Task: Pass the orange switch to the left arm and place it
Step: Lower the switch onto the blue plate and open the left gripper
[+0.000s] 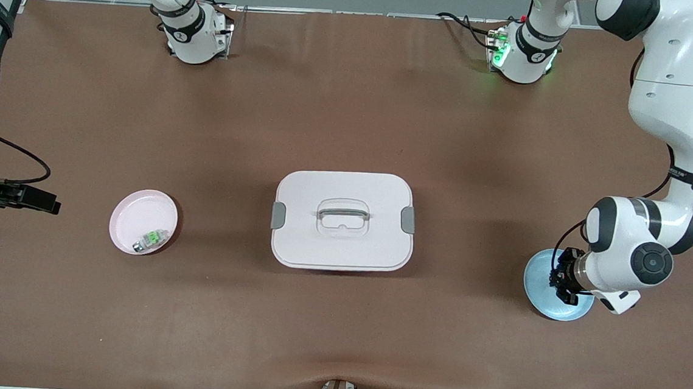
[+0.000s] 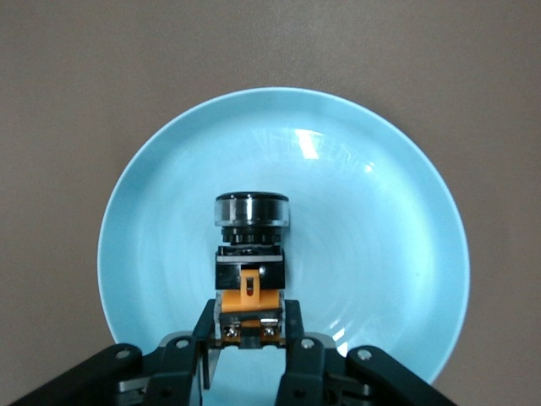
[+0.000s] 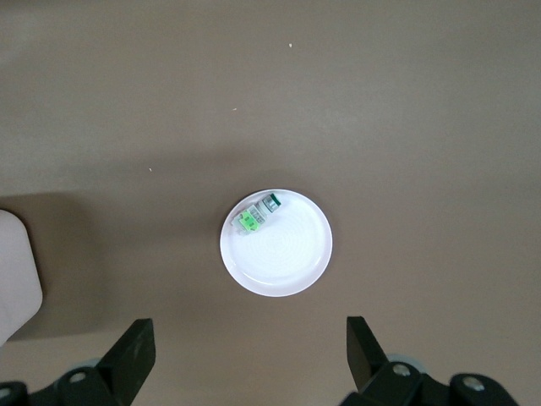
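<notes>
Two arms share the job, and the placing step is in hand: the left gripper (image 2: 245, 347) is down on the blue plate (image 1: 538, 293), jaws clamped on the orange switch (image 2: 251, 271), at 3 o'clock from the box (image 1: 343, 220). The next move calls for opening the jaws to release the switch there. The right gripper (image 3: 249, 355) waits wide open over the tabletop (image 1: 353, 97) by the pink plate (image 1: 138, 210) at 9 o'clock.

Brown matte surface (image 1: 352, 109) spans whole scene. Small round pale pink plate (image 1: 138, 213) sits toward right arm's end of surface. Tiny green-and-silver part (image 1: 150, 239) lies inside it, close to rim on side nearer front camera. Small round light blue glossy plate (image 1: 540, 290) sits toward left arm's end, well apart from pink plate.
</notes>
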{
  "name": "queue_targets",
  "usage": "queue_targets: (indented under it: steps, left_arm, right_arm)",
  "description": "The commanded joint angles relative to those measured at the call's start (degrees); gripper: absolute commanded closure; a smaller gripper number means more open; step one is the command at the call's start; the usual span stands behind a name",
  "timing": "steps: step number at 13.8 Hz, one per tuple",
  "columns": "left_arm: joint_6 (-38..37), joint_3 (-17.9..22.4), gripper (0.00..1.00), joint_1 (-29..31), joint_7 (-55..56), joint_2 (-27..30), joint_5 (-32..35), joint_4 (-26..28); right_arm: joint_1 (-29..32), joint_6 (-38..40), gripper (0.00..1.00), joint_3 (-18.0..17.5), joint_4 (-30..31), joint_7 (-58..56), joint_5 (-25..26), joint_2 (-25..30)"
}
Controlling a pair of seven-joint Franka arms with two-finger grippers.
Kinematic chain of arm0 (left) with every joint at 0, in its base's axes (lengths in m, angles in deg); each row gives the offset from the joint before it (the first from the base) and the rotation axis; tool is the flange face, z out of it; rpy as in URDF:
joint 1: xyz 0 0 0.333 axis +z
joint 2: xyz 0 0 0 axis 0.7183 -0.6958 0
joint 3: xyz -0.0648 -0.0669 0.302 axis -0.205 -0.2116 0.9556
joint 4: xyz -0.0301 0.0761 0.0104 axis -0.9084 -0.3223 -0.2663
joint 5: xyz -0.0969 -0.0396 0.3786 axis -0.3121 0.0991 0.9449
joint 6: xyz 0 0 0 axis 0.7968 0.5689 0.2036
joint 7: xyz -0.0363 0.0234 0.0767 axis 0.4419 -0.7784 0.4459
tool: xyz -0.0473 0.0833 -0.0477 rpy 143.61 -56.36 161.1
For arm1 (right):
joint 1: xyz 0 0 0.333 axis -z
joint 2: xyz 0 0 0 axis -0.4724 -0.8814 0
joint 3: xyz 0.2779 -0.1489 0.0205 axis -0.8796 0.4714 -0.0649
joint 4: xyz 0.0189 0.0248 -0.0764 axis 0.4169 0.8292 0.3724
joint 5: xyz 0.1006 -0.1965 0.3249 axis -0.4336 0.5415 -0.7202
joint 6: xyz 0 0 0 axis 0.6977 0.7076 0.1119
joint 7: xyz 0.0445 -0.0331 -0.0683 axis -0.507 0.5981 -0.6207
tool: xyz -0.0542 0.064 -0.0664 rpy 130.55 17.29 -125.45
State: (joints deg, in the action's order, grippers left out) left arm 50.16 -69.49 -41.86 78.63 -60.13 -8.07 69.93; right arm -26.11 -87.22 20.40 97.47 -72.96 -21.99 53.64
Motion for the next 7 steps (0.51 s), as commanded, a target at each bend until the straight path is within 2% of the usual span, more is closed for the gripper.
queue_targets:
  steps: [1, 3, 4, 7]
  left_arm:
    - [0.2, -0.1, 1.0, 0.0, 0.7, -0.9, 1.6, -1.1]
    - [0.2, -0.1, 1.0, 0.0, 0.0, -0.9, 1.7, -1.1]
    - [0.2, -0.1, 0.74, 0.0, -0.3, -0.9, 1.8, -1.1]
    - [0.2, -0.1, 0.27, -0.1, -0.6, -0.5, 1.6, -1.2]
  right_arm:
    - [1.6, 0.5, 0.0, -0.8, 1.5, 0.4, 0.7, 2.5]
    - [1.7, 0.7, 0.0, -0.9, 1.5, 0.6, 0.7, 4.4]
    - [1.7, 0.8, 0.0, -0.9, 1.5, -0.2, 0.7, 5.0]
    - [2.1, 1.2, 0.0, -1.0, 1.6, -0.2, 0.0, 6.4]
